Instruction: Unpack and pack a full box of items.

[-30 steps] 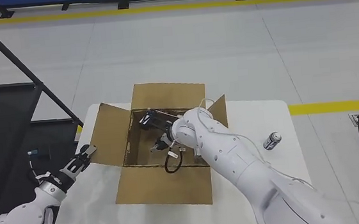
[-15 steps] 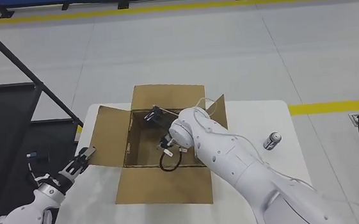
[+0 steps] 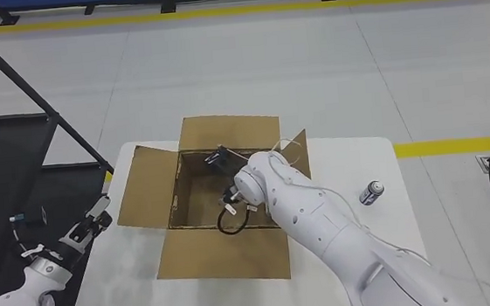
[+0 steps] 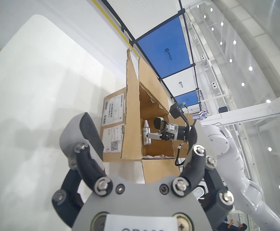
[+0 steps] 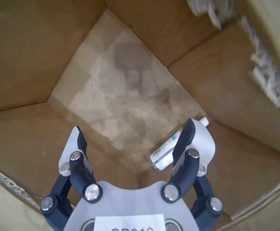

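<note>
Left gripper [image 3: 100, 215] farther back from box [image 3: 227, 253]

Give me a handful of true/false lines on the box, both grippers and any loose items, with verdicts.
1. The right gripper is down inside the cardboard box with its jaws open. True.
2. The right gripper is clamped on the white bottle. False: the jaws are wide apart and the bottle sits ungripped by one finger, near the box wall.
3. The left gripper holds an item. False: its jaws are open and empty, and it is outside the box.
4. A can lies on the table outside the box. True.
5. The box flaps are folded shut. False: they are all spread open.
</note>
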